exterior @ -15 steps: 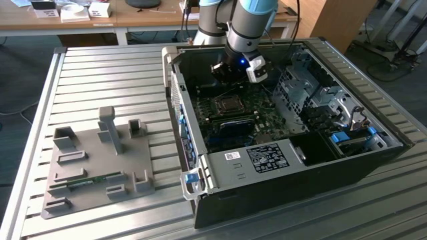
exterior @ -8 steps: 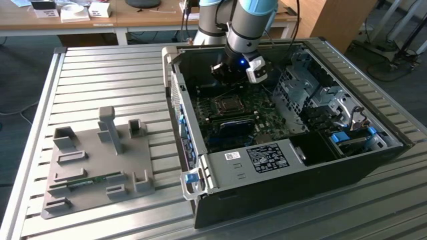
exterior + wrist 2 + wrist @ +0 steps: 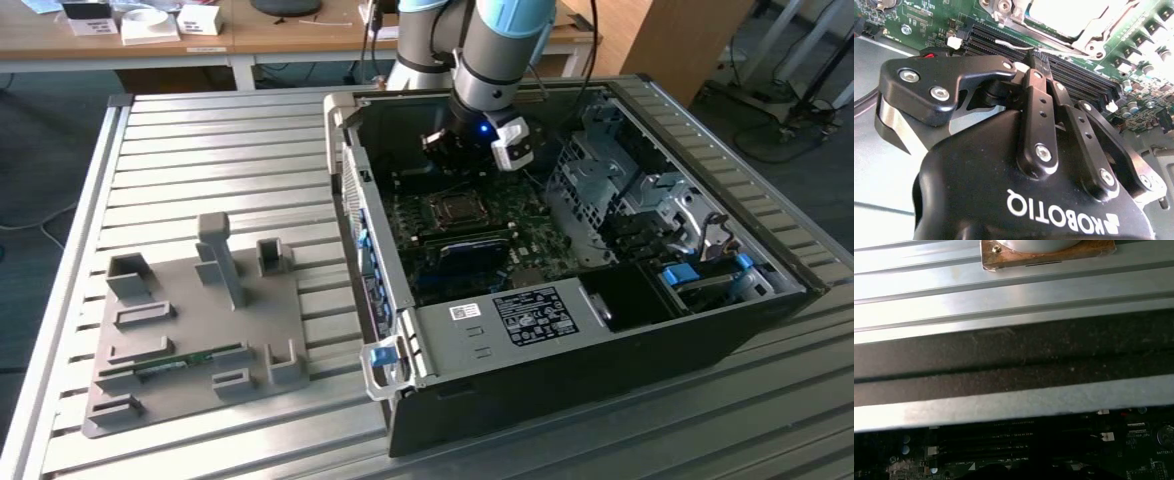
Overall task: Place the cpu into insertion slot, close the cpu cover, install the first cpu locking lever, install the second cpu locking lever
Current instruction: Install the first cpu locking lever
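In the exterior view my gripper (image 3: pixel 457 165) hangs inside the open computer case, just behind the cpu socket (image 3: pixel 458 208) on the motherboard. In the second wrist view its two black fingers (image 3: pixel 1040 107) are shut together, with nothing visible between them. Their tip (image 3: pixel 1037 54) sits close to the end of a thin silvery locking lever (image 3: pixel 1011 45); I cannot tell whether they touch. Beyond lies the cpu cover (image 3: pixel 1088 36), a silvery frame lying flat around the bright cpu (image 3: pixel 1059 12).
The case (image 3: pixel 561 340) lies open on a slatted metal table (image 3: pixel 214 160). Black memory slots (image 3: pixel 999 36) run between gripper and socket. A drive cage (image 3: pixel 627 180) fills the case at the exterior view's right. A grey fixture plate (image 3: pixel 187 330) stands on the table at the exterior view's left.
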`<state>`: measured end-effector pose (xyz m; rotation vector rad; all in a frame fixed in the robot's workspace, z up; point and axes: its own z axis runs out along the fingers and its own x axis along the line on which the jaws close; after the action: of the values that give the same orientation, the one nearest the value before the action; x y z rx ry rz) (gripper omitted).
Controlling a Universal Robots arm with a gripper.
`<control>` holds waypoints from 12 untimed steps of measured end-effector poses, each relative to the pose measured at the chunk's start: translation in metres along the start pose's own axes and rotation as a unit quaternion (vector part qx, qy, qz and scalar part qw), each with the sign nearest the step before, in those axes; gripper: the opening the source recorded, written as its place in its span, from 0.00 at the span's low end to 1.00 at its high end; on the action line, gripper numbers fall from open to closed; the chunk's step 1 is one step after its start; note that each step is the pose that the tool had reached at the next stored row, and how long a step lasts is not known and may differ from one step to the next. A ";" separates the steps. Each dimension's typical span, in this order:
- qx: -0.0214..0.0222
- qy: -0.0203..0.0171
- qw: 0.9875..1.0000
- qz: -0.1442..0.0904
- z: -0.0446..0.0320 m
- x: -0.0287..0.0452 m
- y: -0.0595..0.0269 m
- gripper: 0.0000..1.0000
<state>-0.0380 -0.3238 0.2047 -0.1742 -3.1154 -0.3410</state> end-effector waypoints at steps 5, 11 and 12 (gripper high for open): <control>0.000 0.000 1.000 0.000 0.0033 -0.0009 -0.0006 0.11; 0.000 0.000 1.000 0.000 0.0036 -0.0012 -0.0006 0.11; 0.000 0.000 1.000 0.000 0.0035 -0.0012 -0.0006 0.11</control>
<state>-0.0369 -0.3237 0.2011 -0.1742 -3.1153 -0.3410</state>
